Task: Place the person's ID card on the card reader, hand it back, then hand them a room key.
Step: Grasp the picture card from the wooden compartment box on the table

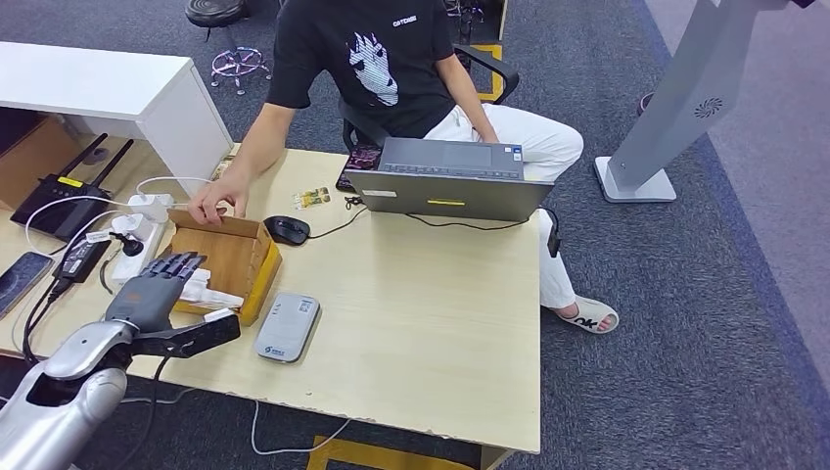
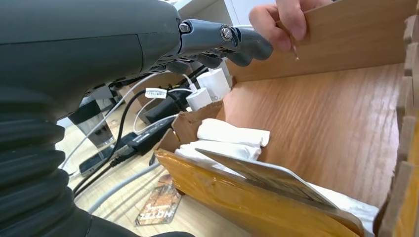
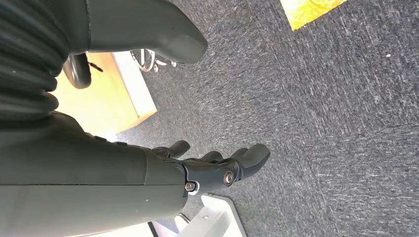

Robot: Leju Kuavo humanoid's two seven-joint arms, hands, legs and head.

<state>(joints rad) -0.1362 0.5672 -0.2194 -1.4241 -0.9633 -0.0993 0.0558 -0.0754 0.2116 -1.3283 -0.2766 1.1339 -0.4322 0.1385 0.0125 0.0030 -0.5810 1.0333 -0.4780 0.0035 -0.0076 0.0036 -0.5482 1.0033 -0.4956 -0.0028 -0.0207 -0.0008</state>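
A light wooden desk (image 1: 431, 323) stands on dark grey carpet (image 1: 685, 343), beside a white cabinet (image 1: 108, 88).

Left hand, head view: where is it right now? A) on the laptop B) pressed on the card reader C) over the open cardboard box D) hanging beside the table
C: the left hand reaches over the near side of the cardboard box, fingers above the white packets inside; the card reader lies apart from it on the table.
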